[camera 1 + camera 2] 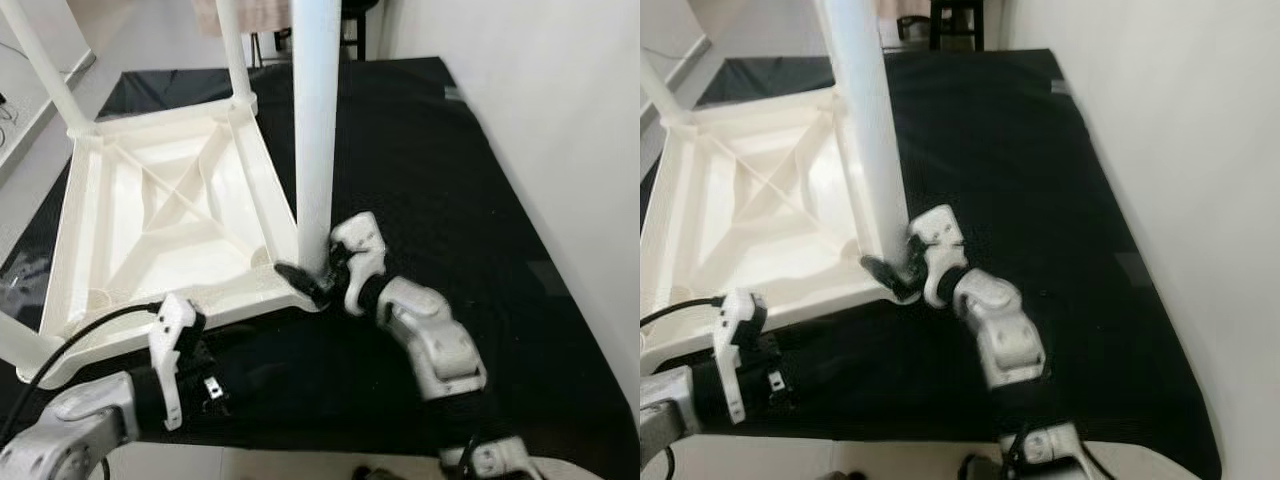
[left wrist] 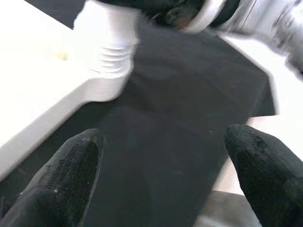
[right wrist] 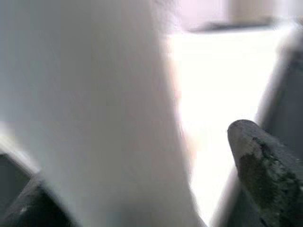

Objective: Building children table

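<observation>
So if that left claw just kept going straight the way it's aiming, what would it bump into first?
Probably the near corner of the upturned white tabletop, where the leg screws in; depth is uncertain. The left gripper is open over black cloth.

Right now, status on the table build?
Right gripper open round the near leg at its base. Left gripper open, idle over the black mat. Tabletop upside down. Nothing in the way.

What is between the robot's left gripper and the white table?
Just bare black cloth lies between the open left gripper and the upside-down white plastic table, seen in the left wrist view.
</observation>
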`<state>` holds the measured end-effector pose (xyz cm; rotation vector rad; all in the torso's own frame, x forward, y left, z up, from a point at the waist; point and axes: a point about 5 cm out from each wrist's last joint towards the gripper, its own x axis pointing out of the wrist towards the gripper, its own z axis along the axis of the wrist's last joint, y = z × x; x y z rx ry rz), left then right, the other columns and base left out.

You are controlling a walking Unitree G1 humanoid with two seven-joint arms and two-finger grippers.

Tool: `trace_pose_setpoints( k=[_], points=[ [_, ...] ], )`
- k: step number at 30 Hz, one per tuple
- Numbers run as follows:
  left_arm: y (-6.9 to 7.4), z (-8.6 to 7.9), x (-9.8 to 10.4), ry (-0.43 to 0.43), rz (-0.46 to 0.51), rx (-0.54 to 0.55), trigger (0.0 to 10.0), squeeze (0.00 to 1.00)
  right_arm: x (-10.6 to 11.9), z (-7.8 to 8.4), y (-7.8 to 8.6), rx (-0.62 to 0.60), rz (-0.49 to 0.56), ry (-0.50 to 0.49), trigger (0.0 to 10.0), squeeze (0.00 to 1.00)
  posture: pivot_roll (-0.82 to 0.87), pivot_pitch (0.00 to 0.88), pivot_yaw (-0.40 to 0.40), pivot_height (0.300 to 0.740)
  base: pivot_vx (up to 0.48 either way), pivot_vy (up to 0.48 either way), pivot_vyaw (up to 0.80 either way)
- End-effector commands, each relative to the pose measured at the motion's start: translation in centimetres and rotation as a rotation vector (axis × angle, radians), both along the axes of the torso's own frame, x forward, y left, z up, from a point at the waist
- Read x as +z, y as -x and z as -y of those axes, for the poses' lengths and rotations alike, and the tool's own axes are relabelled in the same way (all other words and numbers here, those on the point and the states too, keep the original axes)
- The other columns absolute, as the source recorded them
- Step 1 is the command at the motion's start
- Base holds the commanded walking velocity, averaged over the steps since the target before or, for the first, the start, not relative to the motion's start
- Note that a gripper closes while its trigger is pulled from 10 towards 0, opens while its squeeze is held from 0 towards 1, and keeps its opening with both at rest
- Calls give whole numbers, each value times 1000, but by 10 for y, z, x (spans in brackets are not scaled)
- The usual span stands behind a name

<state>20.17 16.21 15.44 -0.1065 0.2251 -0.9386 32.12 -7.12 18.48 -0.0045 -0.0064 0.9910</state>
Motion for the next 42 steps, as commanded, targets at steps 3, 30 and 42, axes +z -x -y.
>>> trace_pose_setpoints(
  k=[3,30,42],
  points=[
    [6,13,-12,-49,46,70,10000,0,6,7,-4,261,26,21,10000,0,93,147,-7,740,0,0,0],
    [23,17,-30,-104,218,318,0,0,-54,25,7,9,-192,212,0,0,64,164,-33,740,0,0,0],
    [23,24,-29,-51,245,203,0,0,-84,-6,47,-274,-217,345,0,0,51,141,-9,740,0,0,0]
  ],
)
